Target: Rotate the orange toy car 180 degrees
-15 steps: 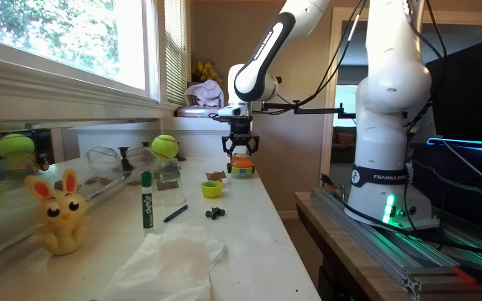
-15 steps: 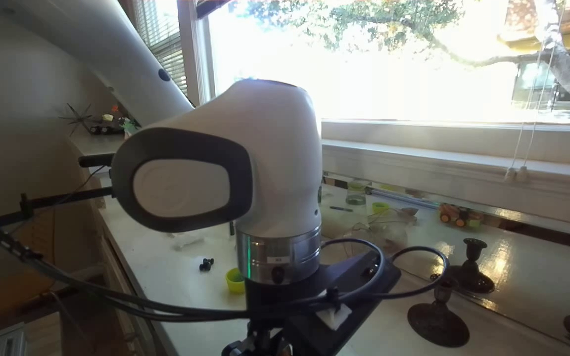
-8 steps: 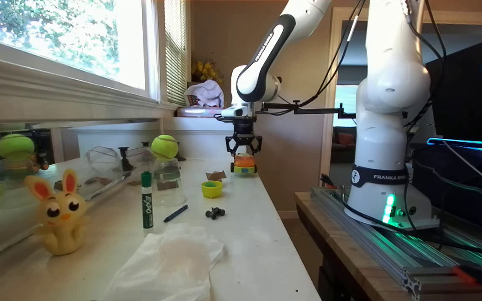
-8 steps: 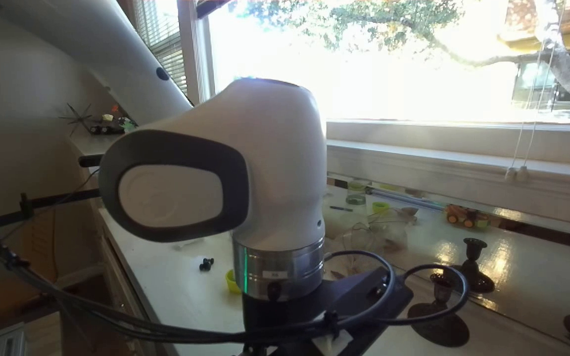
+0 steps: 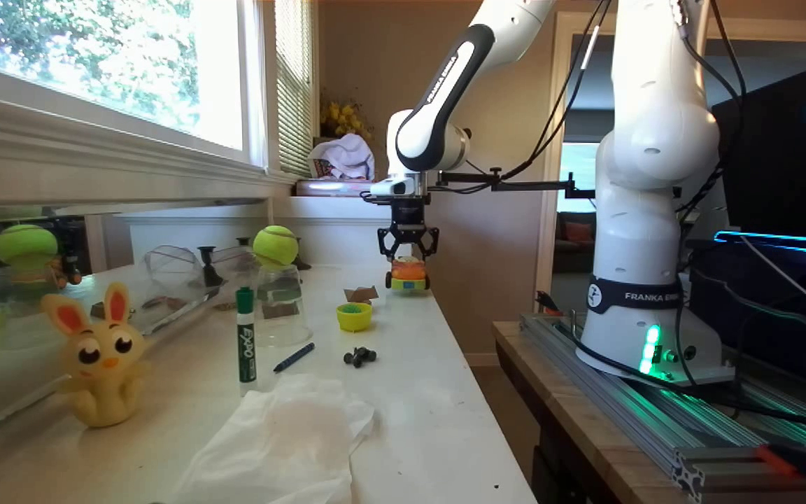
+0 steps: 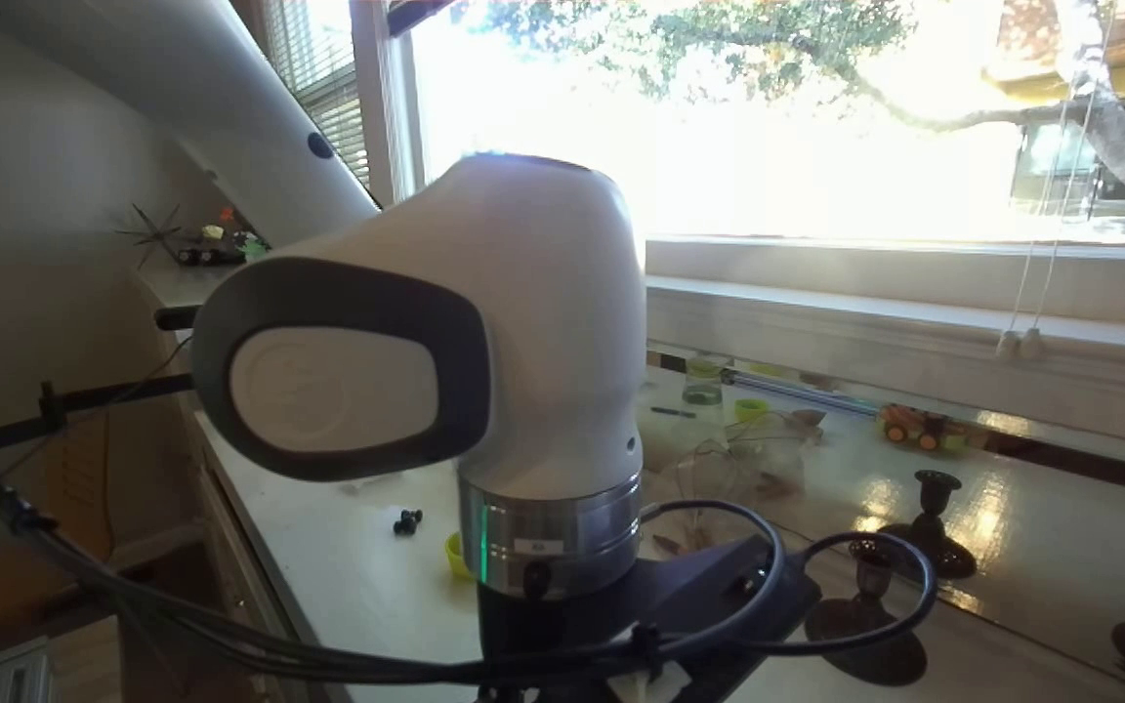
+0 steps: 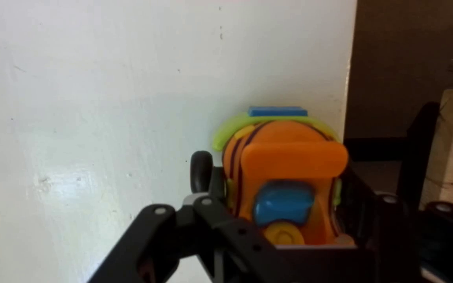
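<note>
The orange toy car (image 5: 408, 269) has a yellow-green base, dark wheels and a blue front plate. It is at the far end of the white table, close to its right edge in an exterior view. My gripper (image 5: 408, 257) points down and is shut on the car's two sides. In the wrist view the car (image 7: 294, 160) sits between the fingers (image 7: 283, 186), with its blue plate toward the top of the picture. I cannot tell whether its wheels touch the table. In an exterior view the arm hides the car, and only its mirror reflection shows.
A yellow cup (image 5: 354, 318), a small black object (image 5: 359, 357), a pen (image 5: 294, 357), a green marker (image 5: 246, 336), a yellow bunny (image 5: 103, 371) and a white cloth (image 5: 291, 441) lie nearer. A tennis ball (image 5: 276, 246) tops a glass. Dark candlesticks (image 6: 865, 635) stand by the mirror.
Since one second ago, my gripper and the car have shifted together slightly right in an exterior view, toward the table edge. Over the last half second they have hardly moved.
</note>
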`<move>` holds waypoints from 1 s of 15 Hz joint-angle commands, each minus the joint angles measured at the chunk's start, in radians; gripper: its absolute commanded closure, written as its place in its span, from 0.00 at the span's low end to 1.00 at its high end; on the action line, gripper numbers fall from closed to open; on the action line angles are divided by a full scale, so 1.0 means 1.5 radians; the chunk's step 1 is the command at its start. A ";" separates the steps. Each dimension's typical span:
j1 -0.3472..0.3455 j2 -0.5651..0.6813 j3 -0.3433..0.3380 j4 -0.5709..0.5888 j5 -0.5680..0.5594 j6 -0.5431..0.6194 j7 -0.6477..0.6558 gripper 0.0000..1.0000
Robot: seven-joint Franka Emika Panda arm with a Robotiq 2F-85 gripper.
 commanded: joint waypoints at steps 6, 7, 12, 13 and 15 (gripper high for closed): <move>-0.003 -0.005 0.001 0.008 -0.001 -0.014 0.019 0.00; -0.003 -0.005 0.001 0.008 -0.001 -0.014 0.020 0.00; -0.003 -0.045 0.003 -0.001 -0.020 -0.038 0.040 0.00; -0.003 -0.067 0.003 -0.008 -0.023 -0.048 0.040 0.00; -0.007 -0.131 0.002 -0.019 -0.034 -0.105 0.066 0.00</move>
